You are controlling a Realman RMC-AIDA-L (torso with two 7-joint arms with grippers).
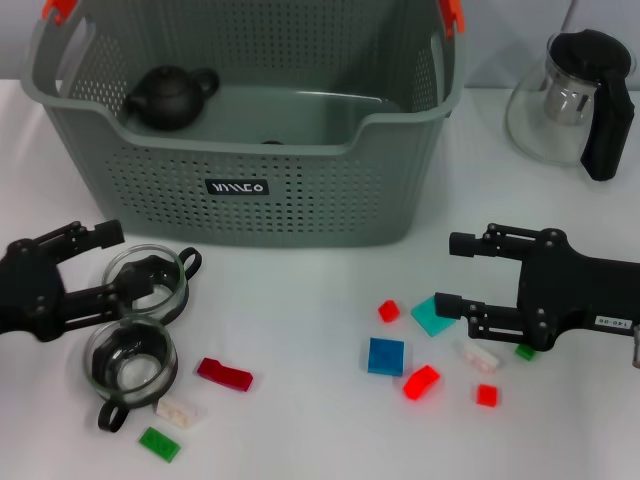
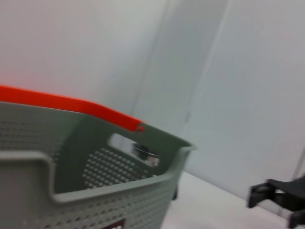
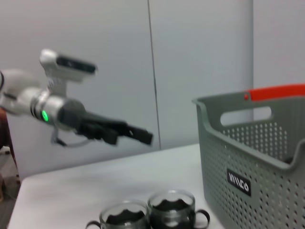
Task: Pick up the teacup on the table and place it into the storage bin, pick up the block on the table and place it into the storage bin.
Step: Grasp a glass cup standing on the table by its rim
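- Robot test lab, staged setup.
- Plain white tabletop (image 1: pixel 300 440); bare grey wall panels (image 3: pixel 200 62).
- Scattered test props: plastic blocks (image 1: pixel 386 356), glass teacups (image 1: pixel 130 358), storage bin (image 1: pixel 300 190).

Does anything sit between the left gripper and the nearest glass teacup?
Nothing visible does. The left gripper is open beside the rear teacup, one finger well above its rim. A second teacup sits just in front, beside the path.

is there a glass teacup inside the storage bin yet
No, in the head view the storage bin holds a black teapot, while both glass teacups sit on the table in front of it.
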